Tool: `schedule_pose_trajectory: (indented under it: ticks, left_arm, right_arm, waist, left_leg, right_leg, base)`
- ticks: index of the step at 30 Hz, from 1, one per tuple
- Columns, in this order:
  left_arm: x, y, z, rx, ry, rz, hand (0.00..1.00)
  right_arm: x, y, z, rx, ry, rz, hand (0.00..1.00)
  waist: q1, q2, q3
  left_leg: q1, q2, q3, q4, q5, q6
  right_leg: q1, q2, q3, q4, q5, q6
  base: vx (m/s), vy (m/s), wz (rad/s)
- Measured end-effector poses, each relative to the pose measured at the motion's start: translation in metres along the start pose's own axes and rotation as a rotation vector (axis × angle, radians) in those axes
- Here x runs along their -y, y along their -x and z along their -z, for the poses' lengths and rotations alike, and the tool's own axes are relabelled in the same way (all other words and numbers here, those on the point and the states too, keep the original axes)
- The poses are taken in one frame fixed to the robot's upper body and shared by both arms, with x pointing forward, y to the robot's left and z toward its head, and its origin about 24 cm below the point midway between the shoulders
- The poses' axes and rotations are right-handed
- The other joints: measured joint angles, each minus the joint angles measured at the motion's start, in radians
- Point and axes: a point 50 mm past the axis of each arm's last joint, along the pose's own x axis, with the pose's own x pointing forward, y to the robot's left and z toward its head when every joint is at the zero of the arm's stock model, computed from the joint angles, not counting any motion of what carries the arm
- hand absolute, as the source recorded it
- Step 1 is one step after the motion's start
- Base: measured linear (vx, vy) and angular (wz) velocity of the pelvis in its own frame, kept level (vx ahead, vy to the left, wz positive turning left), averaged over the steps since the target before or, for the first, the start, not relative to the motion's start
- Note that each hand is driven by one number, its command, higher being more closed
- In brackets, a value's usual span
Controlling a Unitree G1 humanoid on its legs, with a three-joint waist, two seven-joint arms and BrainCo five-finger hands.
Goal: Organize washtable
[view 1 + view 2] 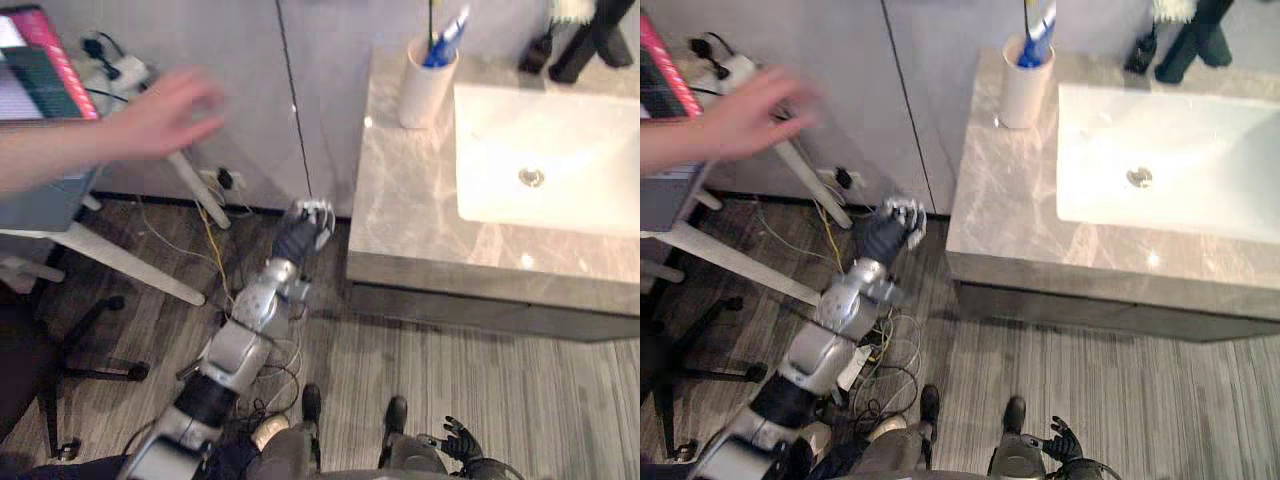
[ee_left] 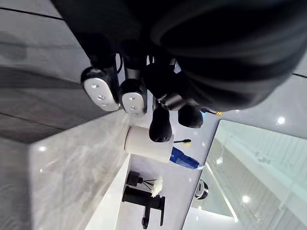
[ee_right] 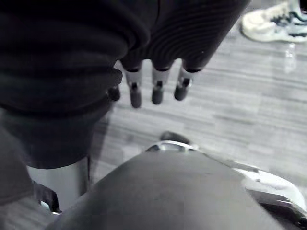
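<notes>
Washtable of grey veined marble [image 1: 400, 230] is seen at right of the left eye view, with white rectangular sink [image 1: 500, 130] set in it. White cylindrical cup [image 1: 425, 90] holding a blue item [image 1: 445, 40] stands at upper centre, black faucet [image 1: 590, 40] upper right. Left hand [image 1: 305, 228] is raised mid-frame, near the counter's left edge. Blurred person's hand [image 1: 165, 110] is seen upper left, right hand [image 1: 460, 440] at bottom right.

Right eye view: grey wood-grain floor [image 1: 1140, 400] is shown below the counter.

Left wrist view: fingers [image 2: 132, 96] are loosely bent and apart, clamped on nothing; the cup is seen past them.

Right wrist view: fingers [image 3: 157, 88] hang straight, slightly apart, over the floor.
</notes>
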Motion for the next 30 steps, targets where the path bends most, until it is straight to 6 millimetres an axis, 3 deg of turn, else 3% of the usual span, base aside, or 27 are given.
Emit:
schedule_pose_trajectory:
  ticks: [3, 9, 19, 30]
  left_arm:
    - [0.006, 0.022, 0.019, -0.071, 0.064, -0.014, 1.00]
    - [0.016, 0.041, 0.041, -0.182, 0.117, 0.021, 1.00]
    - [0.022, 0.042, 0.045, -0.210, 0.114, 0.056, 1.00]
    - [0.027, 0.038, 0.047, -0.210, 0.089, 0.067, 1.00]
  right_arm:
    - [0.000, 0.003, 0.011, -0.038, 0.001, 0.000, 0.00]
    - [-0.002, 0.005, 0.024, -0.091, 0.006, -0.005, 0.00]
    - [-0.012, 0.006, 0.032, -0.134, -0.009, -0.023, 0.00]
    - [-0.012, 0.007, 0.035, -0.144, -0.065, 0.000, 0.00]
  waist:
    - [0.017, 0.003, -0.052]
    - [0.018, 0.001, -0.119]
    - [0.018, -0.038, -0.160]
    - [0.016, -0.041, -0.168]
  left_leg:
    - [0.020, 0.000, -0.035, -0.007, -0.002, -0.004]
    - [0.037, 0.001, -0.087, -0.028, 0.020, -0.016]
    - [0.046, 0.001, -0.136, -0.060, 0.047, -0.017]
    - [0.071, 0.005, -0.118, -0.080, 0.047, -0.017]
  right_leg:
    - [0.021, -0.001, -0.039, 0.019, -0.024, -0.001]
    - [0.053, 0.006, -0.089, 0.018, -0.036, 0.002]
    - [0.074, 0.014, -0.136, 0.010, -0.037, 0.011]
    - [0.088, 0.017, -0.125, -0.006, -0.038, 0.011]
  base:
    - [-0.05, -0.003, 0.31]
    - [-0.03, -0.014, 0.26]
    - [0.01, -0.006, 0.14]
    - [0.01, 0.002, -0.04]
